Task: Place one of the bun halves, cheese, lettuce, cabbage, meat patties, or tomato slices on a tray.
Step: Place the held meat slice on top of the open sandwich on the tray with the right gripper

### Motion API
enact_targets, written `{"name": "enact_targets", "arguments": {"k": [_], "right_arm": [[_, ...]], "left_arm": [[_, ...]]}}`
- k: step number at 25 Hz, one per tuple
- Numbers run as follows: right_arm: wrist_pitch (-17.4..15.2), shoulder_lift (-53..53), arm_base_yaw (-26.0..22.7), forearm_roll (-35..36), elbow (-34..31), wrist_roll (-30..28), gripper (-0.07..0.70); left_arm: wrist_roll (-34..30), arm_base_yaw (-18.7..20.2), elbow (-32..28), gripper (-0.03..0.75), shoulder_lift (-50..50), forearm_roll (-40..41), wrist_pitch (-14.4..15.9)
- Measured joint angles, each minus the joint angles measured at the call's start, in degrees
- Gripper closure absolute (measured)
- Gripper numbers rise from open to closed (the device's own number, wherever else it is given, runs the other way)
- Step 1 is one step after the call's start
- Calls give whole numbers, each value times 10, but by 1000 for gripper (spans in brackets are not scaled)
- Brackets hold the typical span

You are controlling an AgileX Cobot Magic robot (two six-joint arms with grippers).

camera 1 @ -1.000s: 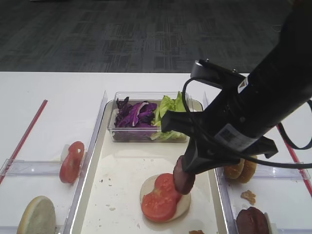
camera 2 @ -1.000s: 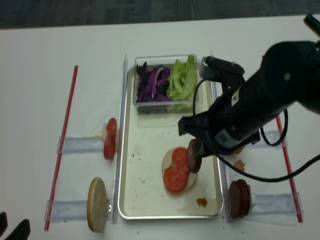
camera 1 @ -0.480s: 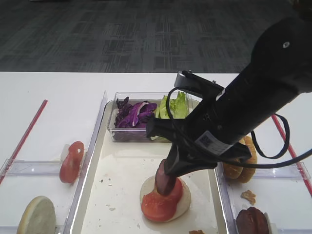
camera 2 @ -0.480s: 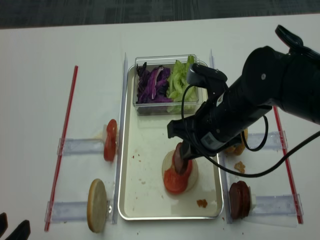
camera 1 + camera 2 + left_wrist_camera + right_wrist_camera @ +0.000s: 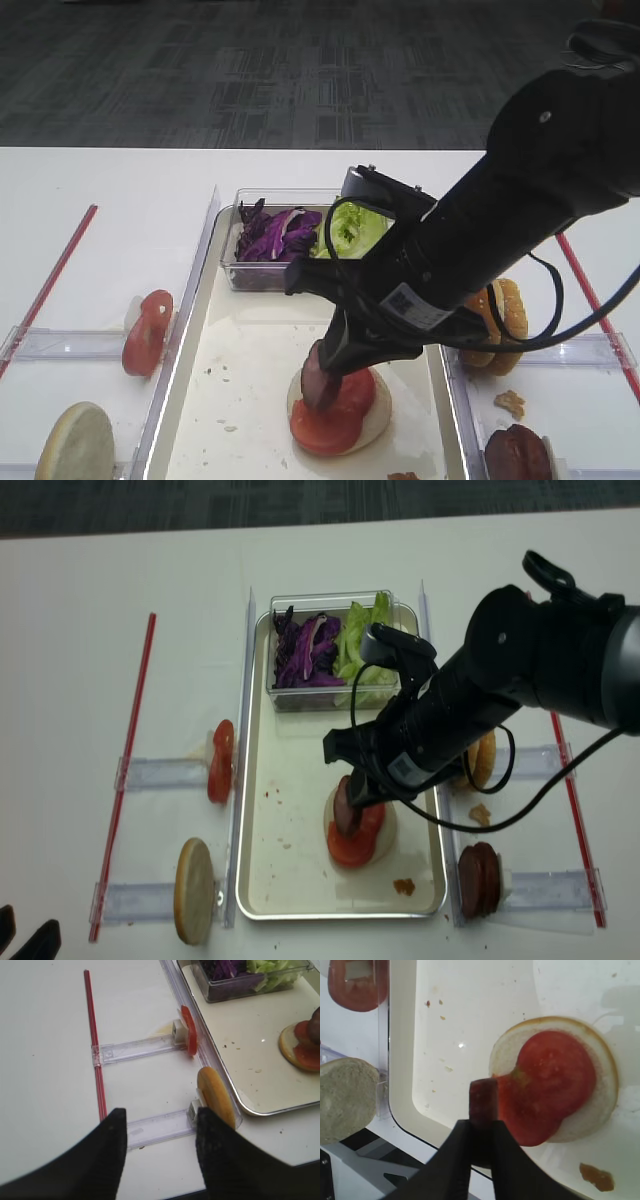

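Bare tray (image 5: 290, 820) floor lies left of the tomato slices (image 5: 355, 842); salad box (image 5: 325, 650) blocks the far end.

The scene is lit brightly and evenly from above. Glare is seen on the tray (image 5: 470, 1035). Close fingers (image 5: 112, 1155) are blurred.

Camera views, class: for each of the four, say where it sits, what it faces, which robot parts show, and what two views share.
Exterior high: in front, raised, facing the tray; right arm shows.
Realsense: straight overhead; right arm, left fingertips at bottom left.
Right wrist: on the arm, looking down; right gripper shut on a meat patty.
Left wrist: beside the tray; open left gripper.
Both wrist views share the bun half with tomato slices.
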State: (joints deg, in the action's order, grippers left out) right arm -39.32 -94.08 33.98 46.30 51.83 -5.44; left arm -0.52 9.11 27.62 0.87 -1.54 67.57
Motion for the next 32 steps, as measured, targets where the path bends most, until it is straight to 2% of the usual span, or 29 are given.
{"name": "enact_targets", "arguments": {"k": [6,9,14,17,29,32], "right_arm": [[-15,-15,-28,30,0,-18,510],[-30,-16,-41,71,0,-63,510],[-76,-46,-67,160,0,-159,510],[-87,-58,-74,180,0,-194,510],[-91,-81,-75,162,0,-211,510],[-82,-83,-75,161,0,-210,510]], "left_arm": [[0,0,0,409,0,0,0],[0,0,0,409,0,0,0],[0,0,0,409,0,0,0],[0,0,0,409,0,0,0],[0,0,0,409,0,0,0],[0,0,0,409,0,0,0]]}}
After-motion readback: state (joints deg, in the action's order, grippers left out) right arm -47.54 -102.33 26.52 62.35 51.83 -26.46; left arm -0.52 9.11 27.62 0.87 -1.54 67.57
